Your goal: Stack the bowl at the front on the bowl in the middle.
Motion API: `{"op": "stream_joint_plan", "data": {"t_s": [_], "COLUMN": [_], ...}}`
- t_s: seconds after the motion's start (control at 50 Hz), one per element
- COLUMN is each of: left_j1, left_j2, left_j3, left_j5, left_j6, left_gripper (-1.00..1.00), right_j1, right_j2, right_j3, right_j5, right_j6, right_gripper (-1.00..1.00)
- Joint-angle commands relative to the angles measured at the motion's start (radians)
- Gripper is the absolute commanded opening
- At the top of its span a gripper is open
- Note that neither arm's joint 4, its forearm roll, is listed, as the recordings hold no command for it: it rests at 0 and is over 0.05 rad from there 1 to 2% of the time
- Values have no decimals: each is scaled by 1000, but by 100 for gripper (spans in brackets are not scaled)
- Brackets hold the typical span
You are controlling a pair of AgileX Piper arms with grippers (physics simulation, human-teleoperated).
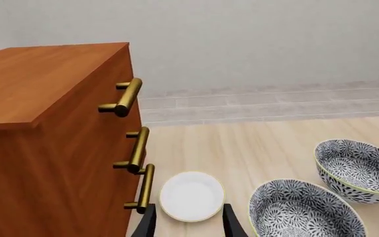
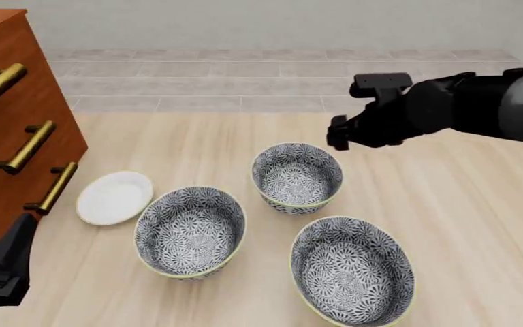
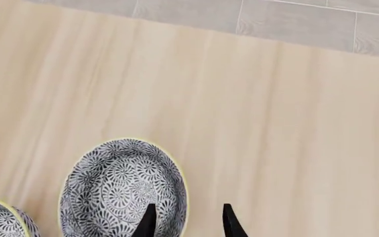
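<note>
Three floral grey-and-white bowls with yellow-green rims stand on the table. The bowl at the front (image 2: 353, 271) is nearest, right of centre, and shows only in the front view. The bowl in the middle (image 2: 190, 231) (image 1: 305, 210) lies to its left and a little farther back. My right gripper (image 2: 337, 134) (image 3: 188, 206) hovers open above the right rim of the third, rearmost bowl (image 2: 297, 177) (image 3: 124, 187), holding nothing. My left gripper (image 1: 188, 207) is open and empty, low at the front left, facing the small white dish (image 1: 191, 196).
A wooden drawer cabinet (image 2: 7, 102) (image 1: 45, 123) with brass handles (image 1: 136, 148) stands along the left, close to my left arm (image 2: 3, 269). The white dish (image 2: 114, 197) lies between the cabinet and the middle bowl. Beyond the table is grey tiled floor (image 2: 243, 75).
</note>
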Motion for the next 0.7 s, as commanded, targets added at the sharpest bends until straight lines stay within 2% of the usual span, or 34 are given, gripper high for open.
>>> {"op": "stream_joint_plan", "data": {"t_s": [0.02, 0.7], "left_j1": [-1, -5], "left_j2": [7, 43], "left_j3": [0, 0], "left_j5": [-6, -38], "left_j6": [1, 1], "left_gripper": [100, 100], "right_j1": [-5, 11], "right_j2": [83, 213], "right_j3": [-38, -13], "right_j5": [-12, -89], "right_j6": [-12, -79], "right_gripper": [100, 100]}}
